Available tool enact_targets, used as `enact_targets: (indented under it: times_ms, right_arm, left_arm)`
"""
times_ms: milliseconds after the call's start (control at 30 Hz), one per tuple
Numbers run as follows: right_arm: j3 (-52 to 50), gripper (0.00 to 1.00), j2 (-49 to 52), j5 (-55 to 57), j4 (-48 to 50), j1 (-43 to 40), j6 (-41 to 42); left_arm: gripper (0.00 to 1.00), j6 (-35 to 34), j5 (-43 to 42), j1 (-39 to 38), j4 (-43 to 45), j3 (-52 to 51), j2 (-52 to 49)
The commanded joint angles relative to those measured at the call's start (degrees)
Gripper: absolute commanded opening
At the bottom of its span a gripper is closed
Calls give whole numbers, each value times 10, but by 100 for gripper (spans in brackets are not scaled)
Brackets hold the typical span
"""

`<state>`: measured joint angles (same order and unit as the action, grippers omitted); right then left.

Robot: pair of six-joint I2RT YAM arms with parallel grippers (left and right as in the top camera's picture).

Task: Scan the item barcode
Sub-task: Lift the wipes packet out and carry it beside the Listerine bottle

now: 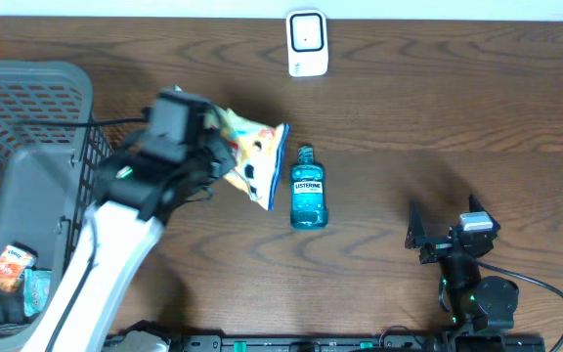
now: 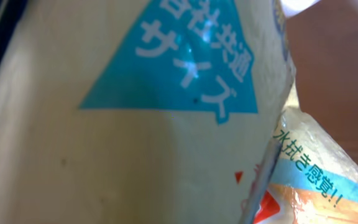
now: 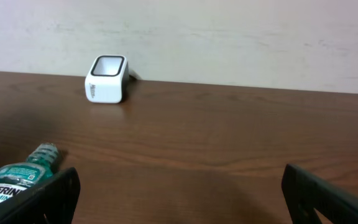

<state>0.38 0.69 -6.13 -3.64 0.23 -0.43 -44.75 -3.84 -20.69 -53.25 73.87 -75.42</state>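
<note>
The pack of floor-wiping sheets is hanging above the table, pinched at its left end by the left gripper (image 1: 215, 152), whose jaws are clamping tight on the packaging. It is sitting just left of the mouthwash bottle and below the scanner in the overhead view. The pack is showing a pale yellow, glossy body with a blue strip along its right edge and red and white printing. In the left wrist view the pack (image 2: 135, 155) is filling nearly the whole picture, displaying a turquoise triangle with white Japanese lettering; no barcode is showing there.

The dark brown wood-grain table (image 1: 457, 108) is stretching across the scene, and a plain off-white wall (image 3: 229, 37) is rising behind it. A grey mesh basket (image 1: 27, 83) is standing at the left, holding an orange packet (image 1: 10, 266). The right gripper (image 1: 445, 227) is resting low at the right with its jaws spread wide and holding nothing. The blue mouthwash bottle (image 1: 308, 191) is lying on its side, cap toward the white scanner (image 1: 307, 44) at the far edge.
</note>
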Motion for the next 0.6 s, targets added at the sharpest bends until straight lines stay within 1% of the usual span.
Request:
enact_targets:
  times_ms: [0, 100, 233, 333, 433, 567]
  right_arm:
    - [-1, 99, -3, 2, -2, 1, 8]
    - [-1, 99, -3, 2, -2, 1, 8]
    - [-1, 99, -3, 2, -2, 1, 8]
    - [-1, 99, -3, 2, -2, 1, 8]
    - [-1, 99, -3, 2, -2, 1, 8]
    - [-1, 99, -3, 2, -2, 1, 8]
  left_arm:
    - [7, -50, 49, -17, -35, -8, -78]
    - [7, -145, 42, -16, -78, -8, -155]
    - [8, -203, -1, -16, -82, -8, -234]
    - [7, -231, -39, -16, -73, -8, -275]
    - [8, -231, -56, -16, -53, -8, -294]
    - [8, -226, -63, -16, -31, -8, -295]
